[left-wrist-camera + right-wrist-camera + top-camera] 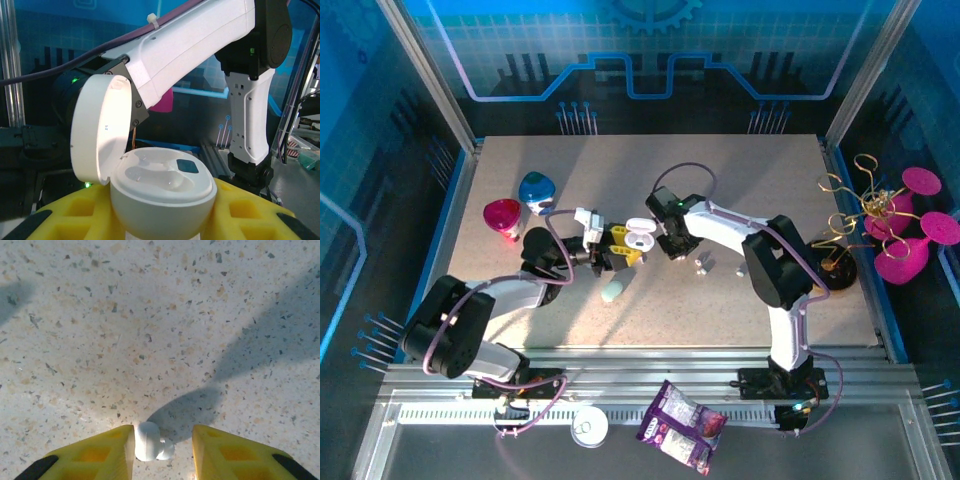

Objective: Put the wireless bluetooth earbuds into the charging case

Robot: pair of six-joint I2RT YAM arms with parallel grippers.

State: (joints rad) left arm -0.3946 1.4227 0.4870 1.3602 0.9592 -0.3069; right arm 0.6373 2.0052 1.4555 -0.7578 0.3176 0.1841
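Observation:
The white charging case (162,192) stands with its lid (100,130) swung open, and my left gripper (165,222) is shut on its rounded base between yellow fingers (240,210). Its top face shows moulded wells and a small dark square. From above, the case (638,238) is at table centre in the left gripper (620,248). My right gripper (675,243) hovers just right of it. In the right wrist view a white earbud (149,441) lies on the speckled table against the left finger (100,455); a gap separates it from the right finger (235,452). The right gripper (162,450) is open.
Two more earbuds (705,264) lie right of the grippers. A mint case (614,290) rests below the left gripper. Red (502,217) and blue (537,190) items sit at the left. Pink decorations (905,235) stand past the right edge; a snack bag (680,425) lies by the arm bases.

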